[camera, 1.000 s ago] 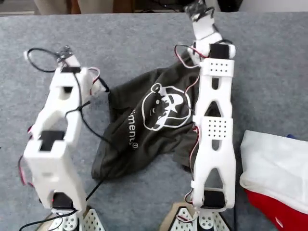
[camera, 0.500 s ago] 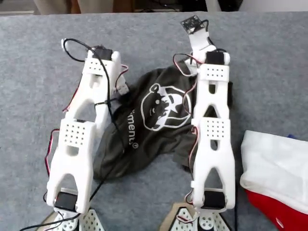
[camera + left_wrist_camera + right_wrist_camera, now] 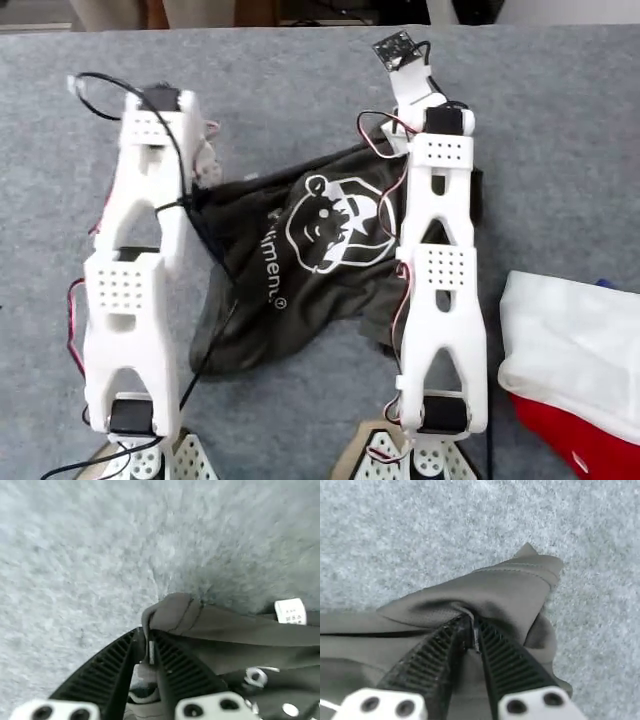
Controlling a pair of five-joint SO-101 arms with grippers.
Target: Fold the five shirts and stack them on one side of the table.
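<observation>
High view: dark shirt (image 3: pixel 290 300), far edge crosswise

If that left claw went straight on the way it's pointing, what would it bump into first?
The left gripper is shut on the dark shirt at its edge. Straight beyond that fold lies the grey table covering, probably close, though depth is unclear.

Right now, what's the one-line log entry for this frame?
left tool: shut on dark shirt | right tool: shut on dark shirt | shirt: unfolded, edge stretched between tools | white-and-red pile: table, right side
</observation>
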